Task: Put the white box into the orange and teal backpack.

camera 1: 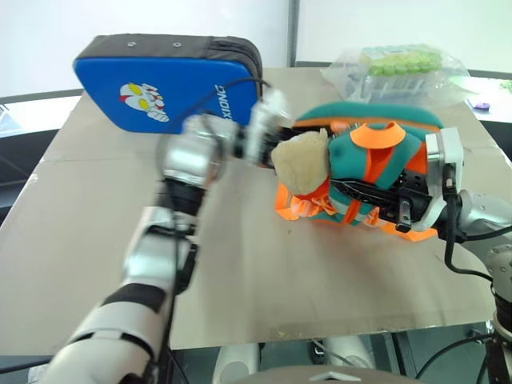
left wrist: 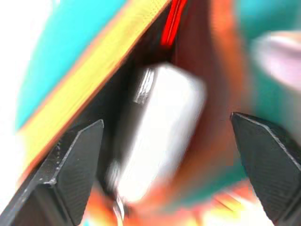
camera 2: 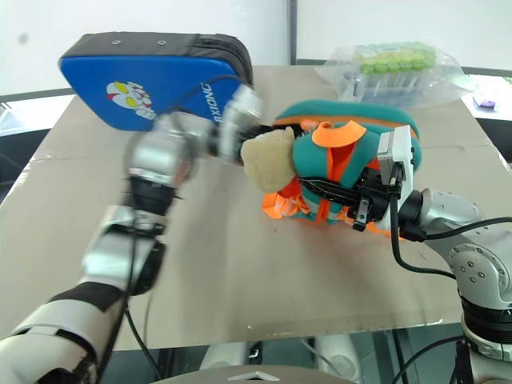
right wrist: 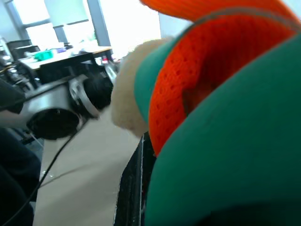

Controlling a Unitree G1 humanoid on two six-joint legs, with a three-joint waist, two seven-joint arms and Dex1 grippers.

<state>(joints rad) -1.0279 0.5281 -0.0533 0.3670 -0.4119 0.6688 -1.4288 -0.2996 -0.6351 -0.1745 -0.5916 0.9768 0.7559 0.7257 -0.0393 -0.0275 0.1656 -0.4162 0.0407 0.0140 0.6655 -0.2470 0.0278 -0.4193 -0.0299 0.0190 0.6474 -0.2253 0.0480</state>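
Note:
The orange and teal backpack (camera 1: 364,156) stands tilted on the table, a tan plush toy (camera 1: 302,164) hanging at its side. In the left wrist view the white box (left wrist: 160,141) lies inside the backpack's dark opening (left wrist: 141,61). My left gripper (left wrist: 165,120) is open, its two black fingers (left wrist: 75,165) wide apart with the box between them and touching neither. In the head views that gripper (camera 1: 268,132) reaches to the backpack's left side behind the plush toy. My right gripper (camera 1: 404,210) is shut on the backpack's teal and orange front.
A big blue padded case (camera 1: 168,80) with a cartoon figure stands at the back left, close behind my left arm. A clear plastic bag (camera 1: 400,70) of green things lies at the back right. The tan table (camera 1: 280,280) has bare room in front of the backpack.

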